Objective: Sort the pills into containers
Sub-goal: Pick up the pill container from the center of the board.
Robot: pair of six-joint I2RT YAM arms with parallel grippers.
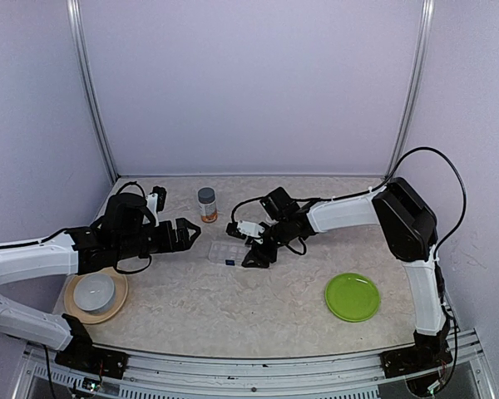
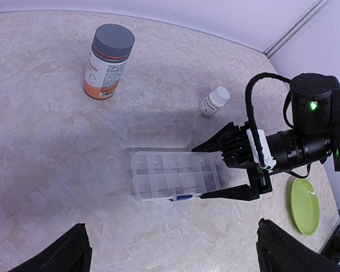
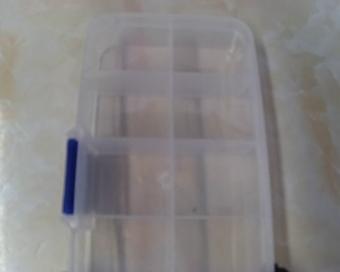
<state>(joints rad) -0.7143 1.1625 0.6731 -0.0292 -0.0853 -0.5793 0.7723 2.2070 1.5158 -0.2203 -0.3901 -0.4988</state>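
as right gripper (image 2: 211,172) straddles pill box (image 2: 169,175), left gripper (image 1: 189,233) wide.

**Both arms in at the box, fingers apart**

My left arm (image 1: 33,258) reaches toward the clear compartment box (image 2: 158,177). The left gripper (image 1: 196,234) hangs short of it, fingers spread wide. My right arm (image 1: 407,218) bends in from the box's far side. The right gripper (image 2: 199,173) sits low, fingers parted astride the box's end.
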